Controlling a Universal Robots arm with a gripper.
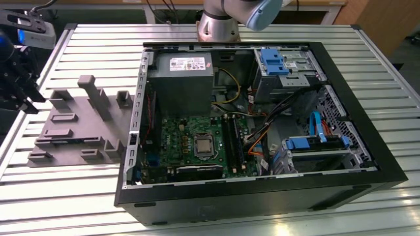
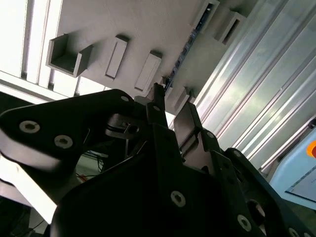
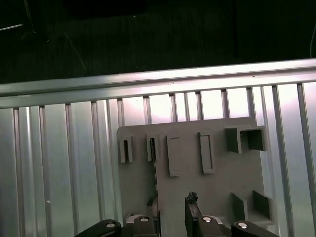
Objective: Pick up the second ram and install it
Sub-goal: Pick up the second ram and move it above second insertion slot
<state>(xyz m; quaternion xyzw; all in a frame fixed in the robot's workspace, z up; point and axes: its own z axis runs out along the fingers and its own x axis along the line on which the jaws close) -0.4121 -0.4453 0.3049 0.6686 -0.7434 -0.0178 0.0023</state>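
Observation:
The second ram (image 3: 153, 158) is a thin dark stick standing on edge in a slot of the grey holder tray (image 3: 217, 168). In the second wrist view the ram (image 2: 185, 47) runs as a dark strip of small chips across the tray (image 2: 148, 24). My gripper (image 3: 172, 213) hangs above the tray, open, with a bare gap between its fingers. One fingertip (image 2: 158, 96) lines up with the near end of the ram. In the exterior view the gripper (image 1: 25, 98) is at the far left, beside the tray (image 1: 72, 132).
An open black computer case (image 1: 262, 196) lies on the slatted metal table (image 1: 367, 216), to the exterior view's right of the tray. Inside are a green motherboard (image 1: 174, 137) with long black memory slots (image 1: 231, 140), a grey power supply (image 1: 180, 78) and blue drive brackets (image 1: 308, 143).

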